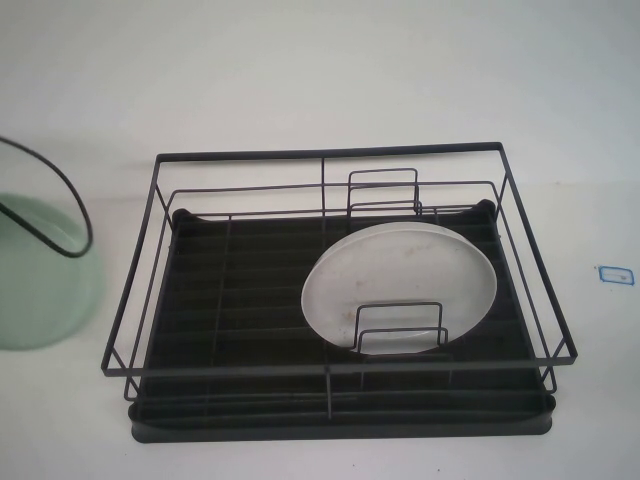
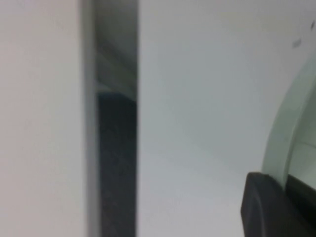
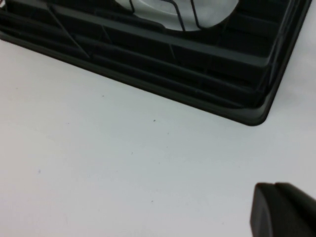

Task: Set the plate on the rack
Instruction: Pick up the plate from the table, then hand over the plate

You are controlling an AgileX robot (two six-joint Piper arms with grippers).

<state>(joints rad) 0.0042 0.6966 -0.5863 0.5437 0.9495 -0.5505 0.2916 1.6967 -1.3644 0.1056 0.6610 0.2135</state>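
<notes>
While filling the middle of the white table (image 1: 320, 70), the black wire rack (image 1: 330, 415) carries a white plate (image 1: 400, 285) propped in its right half. Well apart, at the table's left edge: the mint-green plate (image 1: 40, 290), crossed by a black cable (image 1: 70, 205). Smaller still: a blue-edged sticker (image 1: 615, 274), unreadable; left gripper (image 2: 276, 207) against that plate's rim, right gripper (image 3: 281, 210) near the rack's corner, finger spread of neither discernible.

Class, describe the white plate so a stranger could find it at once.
Find the black wire rack mid-table. In its right half lies the white plate, leaning between two small wire loop holders. Unlike the mint-green plate outside at the table's left edge, it is opaque white.
</notes>
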